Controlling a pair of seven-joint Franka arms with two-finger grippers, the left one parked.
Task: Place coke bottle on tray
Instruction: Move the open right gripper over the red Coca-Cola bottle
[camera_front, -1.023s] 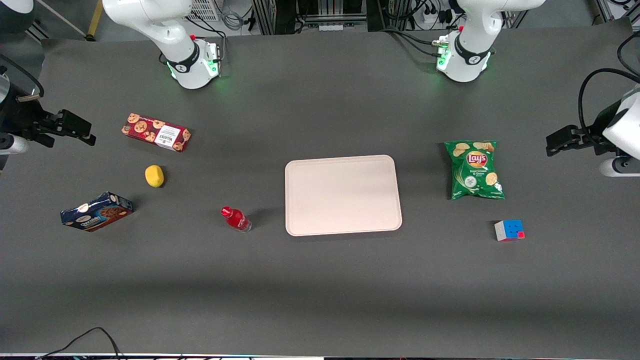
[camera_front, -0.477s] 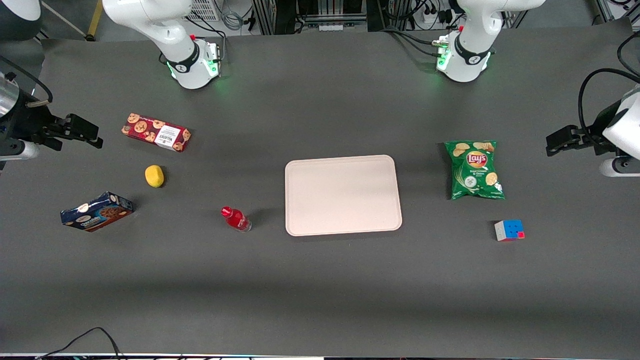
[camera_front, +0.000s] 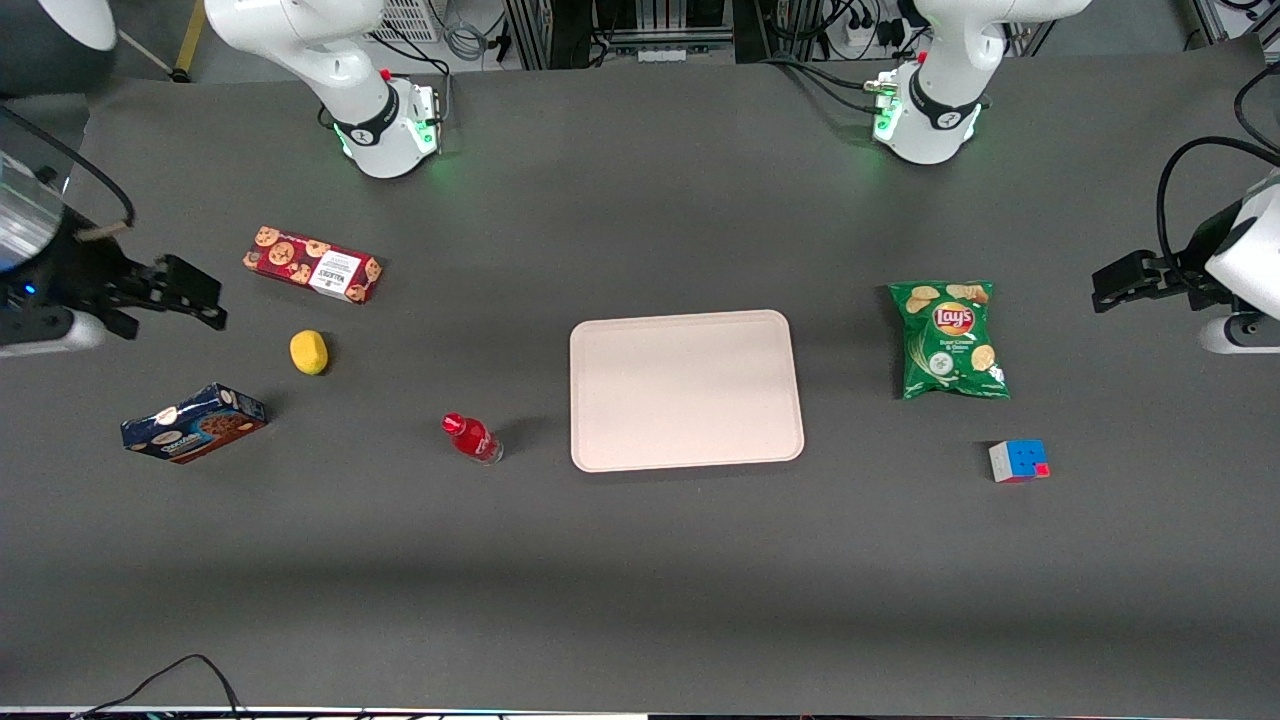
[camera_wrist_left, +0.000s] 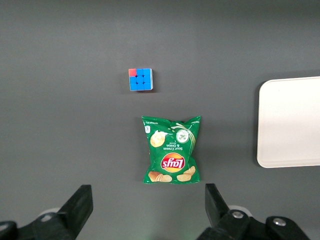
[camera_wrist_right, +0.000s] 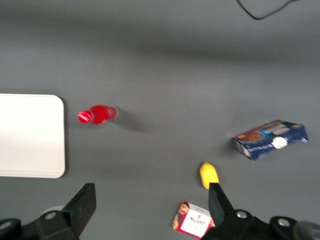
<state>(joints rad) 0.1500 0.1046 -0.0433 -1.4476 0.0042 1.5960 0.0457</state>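
The gripper (camera_front: 195, 290), open wide, is hanging at the bottle's (camera_front: 472, 438) ten o'clock; a careless approach risks toppling it beside the tray (camera_front: 686, 390).

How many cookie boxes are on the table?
2. The red cardboard cookie box lies nearest the open gripper. The dark blue cardboard cookie box lies nearer the front camera, with the yellow lemon between them. None seem hidden.

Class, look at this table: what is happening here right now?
Nothing is held yet. The working arm's gripper hangs open above the table at its own end, close to the red cookie box and lemon. The coke bottle stands on the table beside the tray, apart from it. The tray holds nothing.
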